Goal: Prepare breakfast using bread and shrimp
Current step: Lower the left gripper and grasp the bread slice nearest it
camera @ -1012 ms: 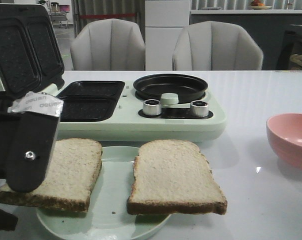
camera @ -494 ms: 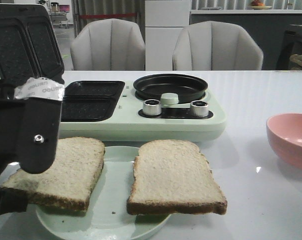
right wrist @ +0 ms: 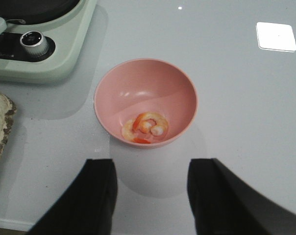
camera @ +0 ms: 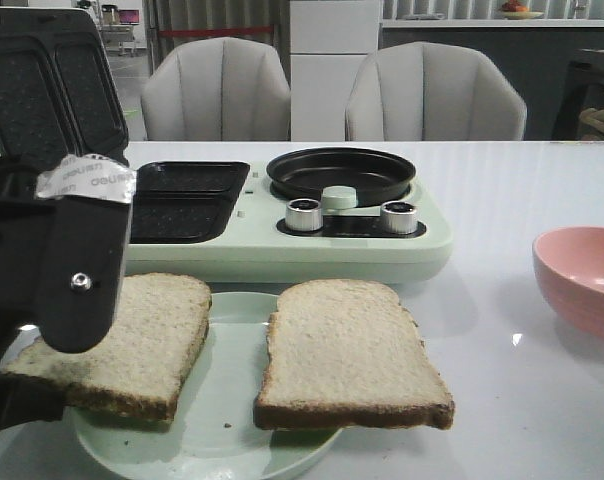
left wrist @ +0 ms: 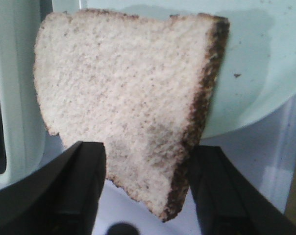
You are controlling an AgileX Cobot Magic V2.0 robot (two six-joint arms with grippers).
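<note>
Bread [left wrist: 123,98], porous and brown-crusted, sits between the left end effector [left wrist: 145,191] fingers.

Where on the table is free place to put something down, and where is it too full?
Bare white tabletop lies between the right slice of white bread and the pink bowl. More bare table lies behind the bowl. It is crowded on the left: the pale green plate, the mint green cooker and the left claw around the left slice.
</note>
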